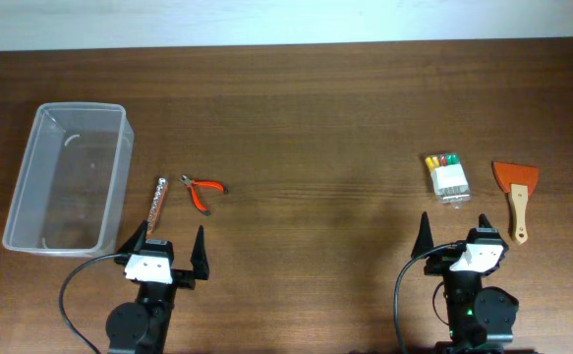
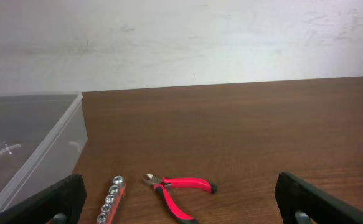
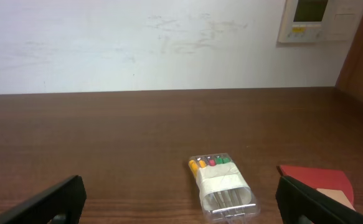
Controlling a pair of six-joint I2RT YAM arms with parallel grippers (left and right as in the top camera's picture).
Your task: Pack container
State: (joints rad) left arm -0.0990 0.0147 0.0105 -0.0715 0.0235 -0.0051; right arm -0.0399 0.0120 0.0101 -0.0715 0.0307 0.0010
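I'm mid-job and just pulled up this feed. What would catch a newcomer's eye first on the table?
The big clear container on the left side of the table stands out first, and it looks empty. Just right of it lie red-handled pliers and a strip of sockets. Over on the right side sit a clear case of coloured-tipped bits and an orange scraper.

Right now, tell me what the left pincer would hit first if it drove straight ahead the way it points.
Hard to say: the socket rail is just ahead and slightly left of centre; the red pliers lie to the rail's right, with the white wall at the back beyond them. Height is unclear, so the left pincer might pass over both.
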